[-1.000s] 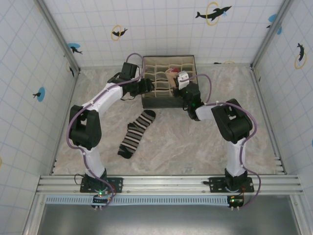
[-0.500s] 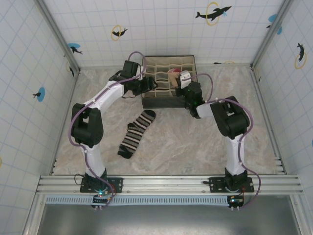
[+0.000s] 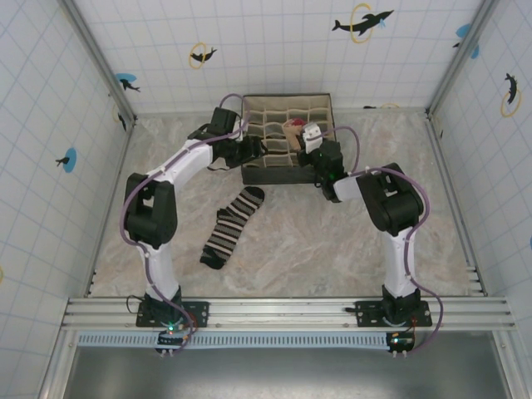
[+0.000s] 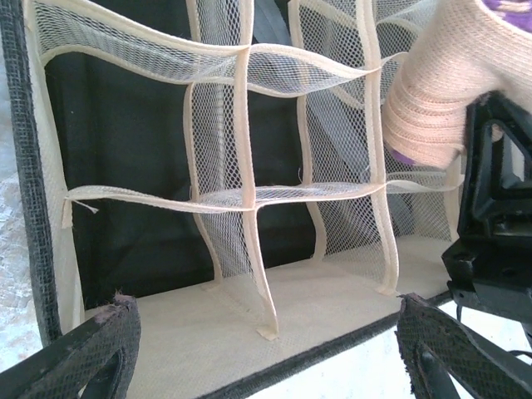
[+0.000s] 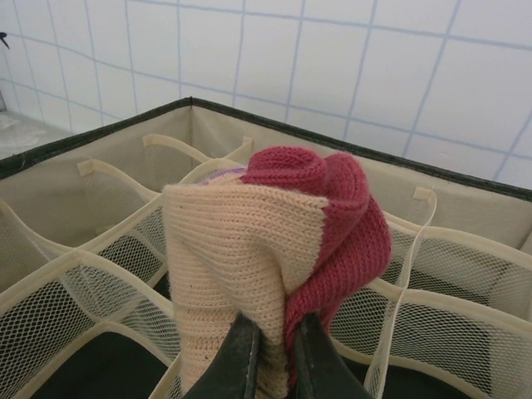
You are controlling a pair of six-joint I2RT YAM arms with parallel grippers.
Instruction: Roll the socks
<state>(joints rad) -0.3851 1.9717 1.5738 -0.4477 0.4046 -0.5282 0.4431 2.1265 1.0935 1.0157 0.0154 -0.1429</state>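
Stowing bundled tan, red-toed knit sock, clamped in right hand, over beige mesh-gridded organiser, with left hand apart, perhaps steadying. Next: lowering squarely into cell.

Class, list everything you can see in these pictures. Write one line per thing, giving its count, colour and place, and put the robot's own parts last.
striped sock: one, black, white and grey, lying flat on the table between the arms.
tan sock: one, tan with a dark red toe, bunched up, held above the organiser box.
organiser box: one, beige mesh cells with dark outer walls, at the far side of the table.
table: one, marbled beige.
walls: white tiles with several dolphin stickers, around the table.
arms: two, white and black, bolted at the near edge.
left gripper: one, black, open, by the box's edge.
right gripper: one, black, shut on the tan sock.
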